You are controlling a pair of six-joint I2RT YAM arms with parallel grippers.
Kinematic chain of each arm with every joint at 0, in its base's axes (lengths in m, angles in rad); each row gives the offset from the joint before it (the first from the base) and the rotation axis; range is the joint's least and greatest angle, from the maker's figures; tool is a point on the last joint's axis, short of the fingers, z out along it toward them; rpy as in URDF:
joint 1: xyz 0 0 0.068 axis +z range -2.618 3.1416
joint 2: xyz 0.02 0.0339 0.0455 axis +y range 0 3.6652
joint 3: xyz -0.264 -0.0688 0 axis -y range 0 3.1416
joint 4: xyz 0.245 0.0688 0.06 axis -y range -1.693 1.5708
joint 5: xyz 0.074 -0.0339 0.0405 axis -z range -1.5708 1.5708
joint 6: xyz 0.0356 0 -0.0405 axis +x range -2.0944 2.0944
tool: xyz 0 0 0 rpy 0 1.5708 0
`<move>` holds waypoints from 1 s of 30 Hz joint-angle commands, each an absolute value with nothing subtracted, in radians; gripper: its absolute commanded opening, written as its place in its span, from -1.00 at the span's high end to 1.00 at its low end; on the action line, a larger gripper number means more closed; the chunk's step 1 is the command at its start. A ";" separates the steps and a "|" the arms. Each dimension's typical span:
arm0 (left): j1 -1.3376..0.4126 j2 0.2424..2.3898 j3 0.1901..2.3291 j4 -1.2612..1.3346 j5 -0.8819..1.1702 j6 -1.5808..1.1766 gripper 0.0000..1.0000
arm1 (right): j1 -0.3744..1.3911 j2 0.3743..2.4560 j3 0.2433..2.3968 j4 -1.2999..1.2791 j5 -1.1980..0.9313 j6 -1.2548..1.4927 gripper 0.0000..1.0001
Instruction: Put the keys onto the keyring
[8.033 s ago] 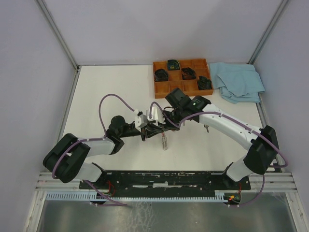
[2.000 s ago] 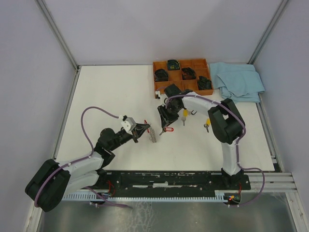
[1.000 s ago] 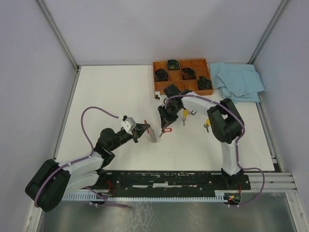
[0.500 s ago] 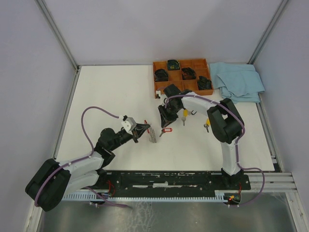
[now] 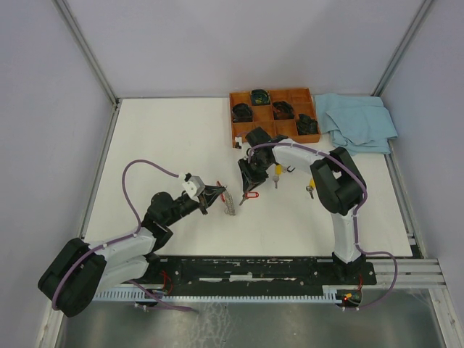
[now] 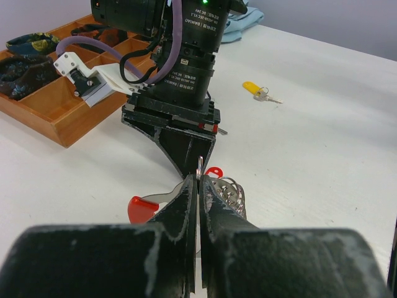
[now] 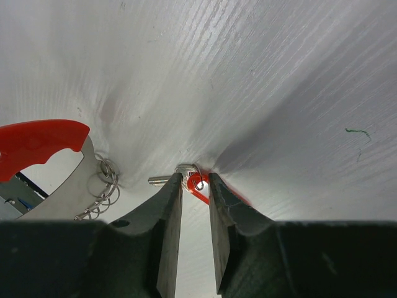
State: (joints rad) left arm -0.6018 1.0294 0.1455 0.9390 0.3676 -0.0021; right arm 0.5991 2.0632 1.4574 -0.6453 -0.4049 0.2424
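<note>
My left gripper [image 5: 220, 193] is shut on the thin silver ring of the keyring [image 5: 229, 202] and holds it well above the table. In the left wrist view its fingertips [image 6: 190, 184] pinch the ring, with wire coils [image 6: 229, 190] to the right and the red band [image 6: 142, 207] to the left. My right gripper [image 5: 249, 184] points straight down, its jaws part open around the head of the red key [image 5: 251, 194] lying on the table. The right wrist view shows that key [image 7: 197, 180] between the fingers and the keyring [image 7: 59, 180] close on the left. Two yellow keys [image 5: 276, 172] [image 5: 310, 185] lie to the right.
An orange wooden tray [image 5: 262, 131] with dark items in its compartments stands behind the right gripper. A blue cloth [image 5: 359, 122] lies at the back right. A small dark loop [image 5: 291, 170] lies next to the nearer yellow key.
Eight seconds ago both grippers worked together at the middle. Since then the left arm has drawn back left with the keyring and the right gripper has come down on the red key. Hardly any motion lately.
</note>
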 commanded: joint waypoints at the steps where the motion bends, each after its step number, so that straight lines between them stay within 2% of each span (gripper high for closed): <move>1: -0.604 1.022 0.156 0.987 0.370 -0.030 0.95 | 0.599 2.078 1.457 -0.631 -0.397 0.255 0.37; 10: -0.605 1.015 0.155 0.982 0.369 -0.030 0.95 | 0.602 2.062 1.449 -0.611 -0.456 0.259 0.49; 25: -0.604 1.017 0.155 0.981 0.370 -0.032 0.95 | 0.606 2.077 1.450 -0.615 -0.436 0.258 0.64; 30: -0.604 1.017 0.153 0.981 0.368 -0.032 0.95 | 0.606 2.079 1.449 -0.623 -0.430 0.247 0.80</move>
